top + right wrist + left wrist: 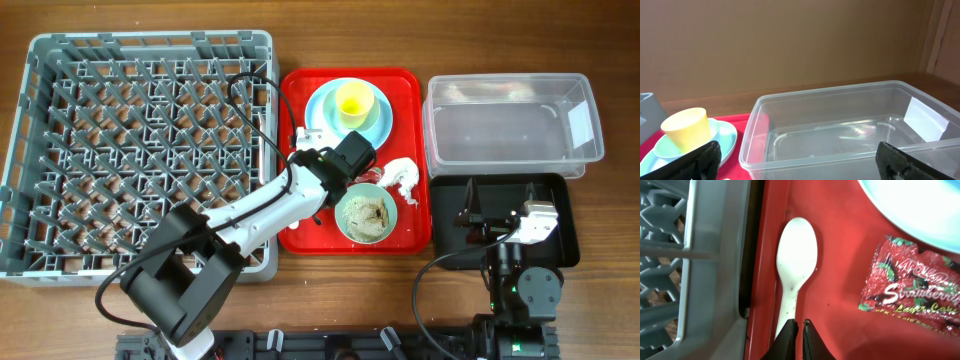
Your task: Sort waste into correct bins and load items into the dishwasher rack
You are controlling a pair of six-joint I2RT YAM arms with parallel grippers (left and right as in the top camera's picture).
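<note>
A smooth white plastic spoon (pixel 796 260), oval-bowled, lies along the left rim of the glossy red tray (pixel 840 330), beside the grey rack (pixel 715 255); the left fingers (pixel 788 341) are pressed together at its handle end. The right fingers (pixel 700 160) are spread wide before the clear tub (pixel 840 125).

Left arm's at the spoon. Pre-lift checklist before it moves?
1. Left tool shut: ok.
2. White spoon handle actually pinched: cannot tell, the handle end is hidden under the tool.
3. Spoon off the red tray: not ok, it lies flat by the tray's edge.
4. Strawberry wrapper apart from spoon: ok.
5. Dishwasher rack right beside that tray edge: ok.
6. Right tool open, over black tray, away from spoon: ok.
</note>
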